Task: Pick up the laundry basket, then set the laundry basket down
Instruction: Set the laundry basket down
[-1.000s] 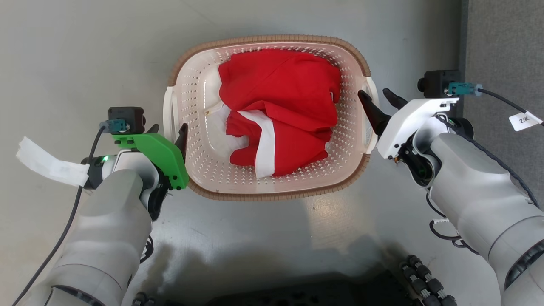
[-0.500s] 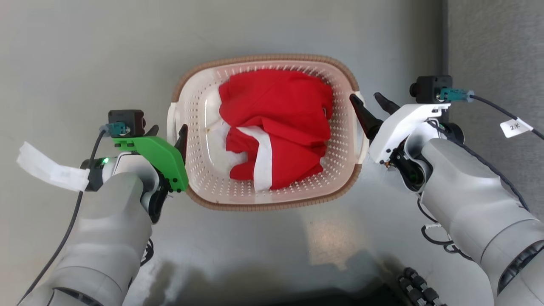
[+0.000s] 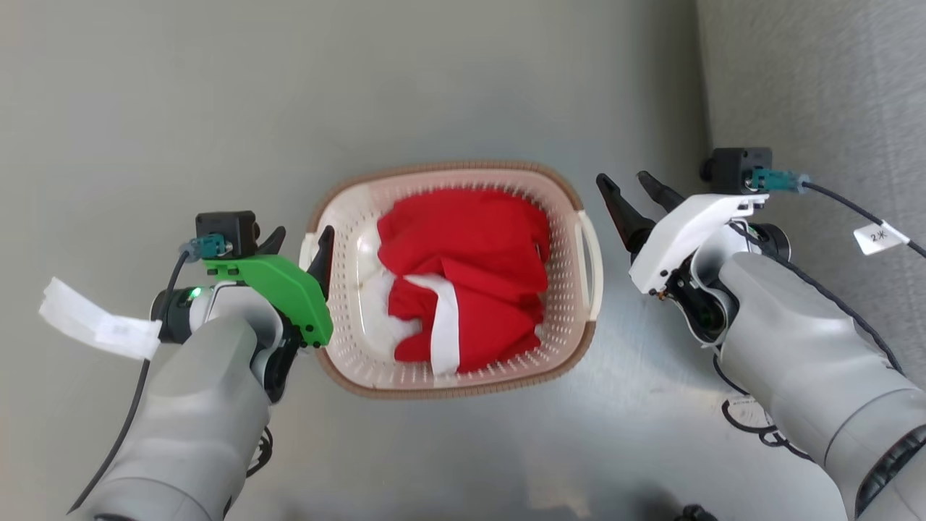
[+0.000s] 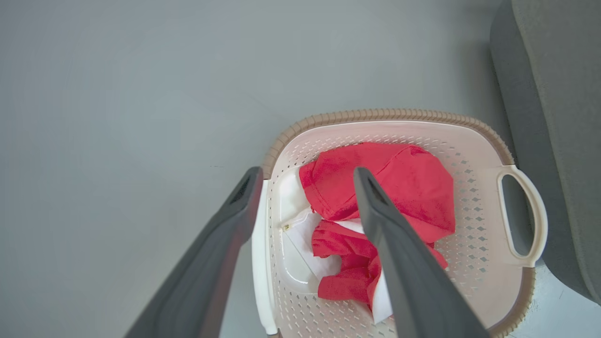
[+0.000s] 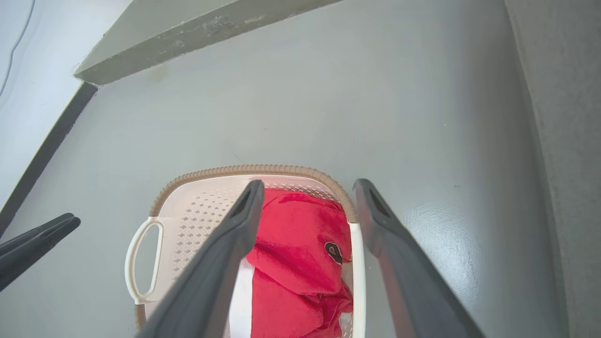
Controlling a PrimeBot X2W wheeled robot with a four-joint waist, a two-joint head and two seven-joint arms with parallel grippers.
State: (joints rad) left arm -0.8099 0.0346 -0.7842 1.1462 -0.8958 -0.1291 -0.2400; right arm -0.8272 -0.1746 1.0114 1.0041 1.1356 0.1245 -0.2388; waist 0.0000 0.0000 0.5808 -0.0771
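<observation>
The laundry basket stands on the grey floor, cream-pink with a brown rim, holding red and white clothes. My left gripper is open over its left white handle. In the left wrist view that handle lies between my left gripper's spread fingers, with nothing gripped. My right gripper is open, apart from the right handle and to its right. In the right wrist view the right gripper looks down on the basket.
A grey upholstered piece runs along the right, close to the basket's right handle. A wall base and a dark floor strip lie beyond the basket. The left gripper's fingers show at the right wrist view's lower left.
The head view has risen and shifted, so the basket looks smaller and lower. The right gripper has come away from the right handle. Both grippers stayed open.
</observation>
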